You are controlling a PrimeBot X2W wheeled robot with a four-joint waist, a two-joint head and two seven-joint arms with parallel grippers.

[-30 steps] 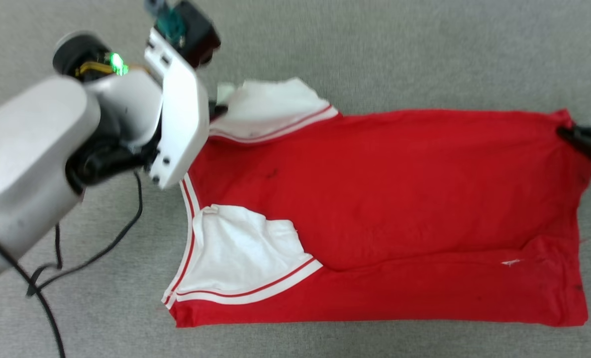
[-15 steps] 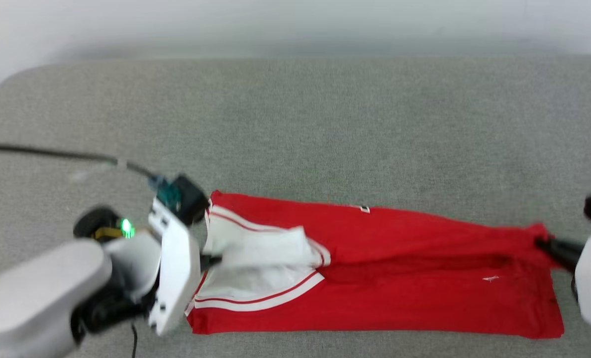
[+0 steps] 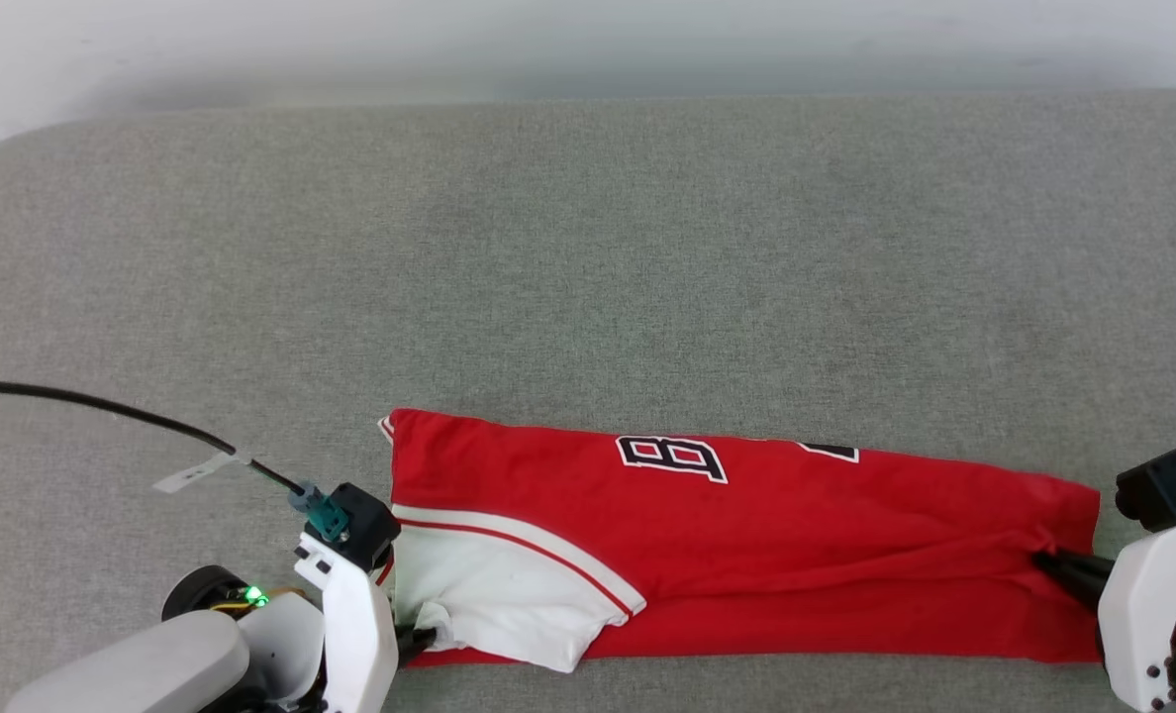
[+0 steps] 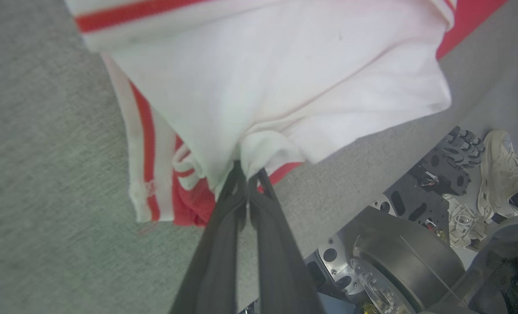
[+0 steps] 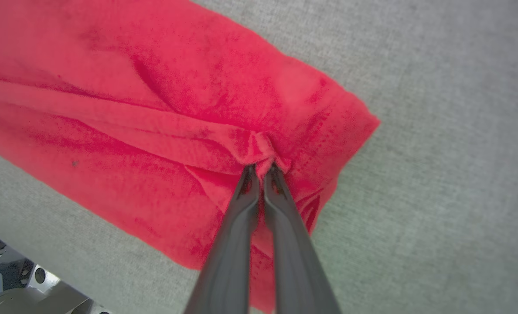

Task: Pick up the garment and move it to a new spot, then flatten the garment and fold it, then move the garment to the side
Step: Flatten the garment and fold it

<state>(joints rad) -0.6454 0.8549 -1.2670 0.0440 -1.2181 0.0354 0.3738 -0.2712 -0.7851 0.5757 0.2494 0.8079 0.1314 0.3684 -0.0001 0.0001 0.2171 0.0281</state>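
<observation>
Both end effectors are gripping cloth with their fingers closed tight. The left end effector (image 3: 428, 639) is pinching a bunched fold of the white sleeve (image 3: 509, 604) by the striped trim. The right end effector (image 3: 1051, 566) is pinching a gathered tuck of red fabric at the hem end.

Between them, the red jersey T-shirt (image 3: 796, 555) is lying as a long, narrow band near the front edge of the grey fabric-covered worktop (image 3: 588, 248). It is doubled lengthwise, and part of the black, white-outlined print (image 3: 672, 458) is showing along its far edge. In the left wrist view the sleeve is puckering around the left end effector (image 4: 247, 172). In the right wrist view creases are radiating from the right end effector (image 5: 261, 168).

The folding step appears to be under way, with the first lengthwise fold being laid. Next, both held edges probably need setting down level with the near edge. The sleeve should be lying flat, not crumpled, before either grip is let go. A crosswise fold and the move to the side are not yet done.
</observation>
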